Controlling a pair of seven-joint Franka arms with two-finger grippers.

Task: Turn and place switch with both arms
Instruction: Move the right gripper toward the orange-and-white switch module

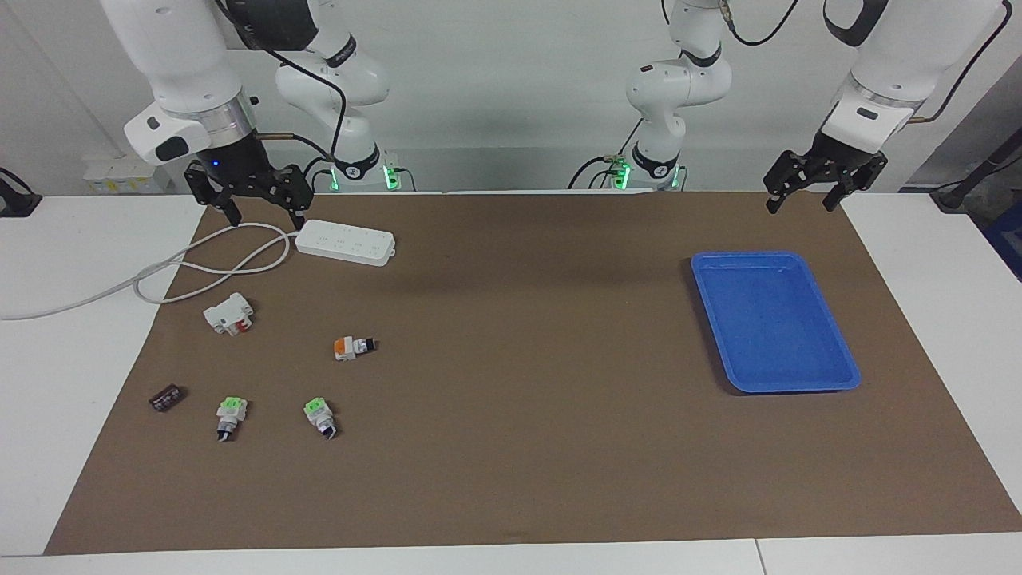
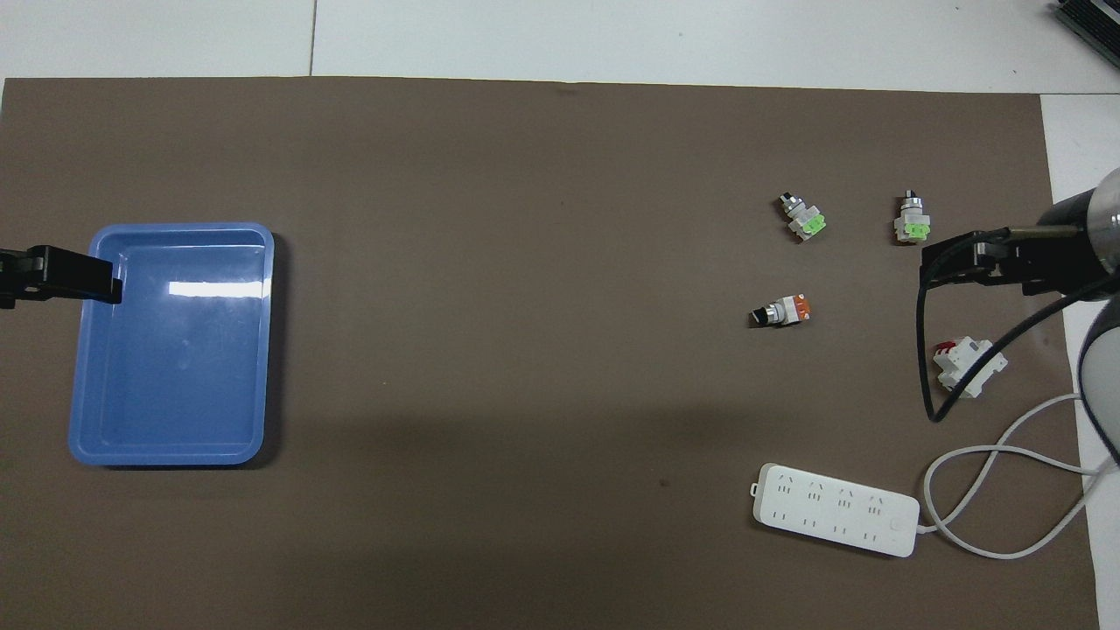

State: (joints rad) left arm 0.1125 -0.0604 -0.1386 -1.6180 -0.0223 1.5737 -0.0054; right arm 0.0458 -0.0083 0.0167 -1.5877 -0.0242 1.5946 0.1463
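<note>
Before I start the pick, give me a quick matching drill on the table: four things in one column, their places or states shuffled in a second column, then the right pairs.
Things:
1. orange-and-white switch
2. blue tray
3. power strip
4. left gripper

Places or states:
A. toward the left arm's end of the table, nothing in it
B. open, raised over the tray
C. lying on its side on the brown mat, nearer the robots than the two green-topped switches
D. close to the robots, its white cord looping off the mat

Pairs: 1-C, 2-A, 3-D, 4-B
</note>
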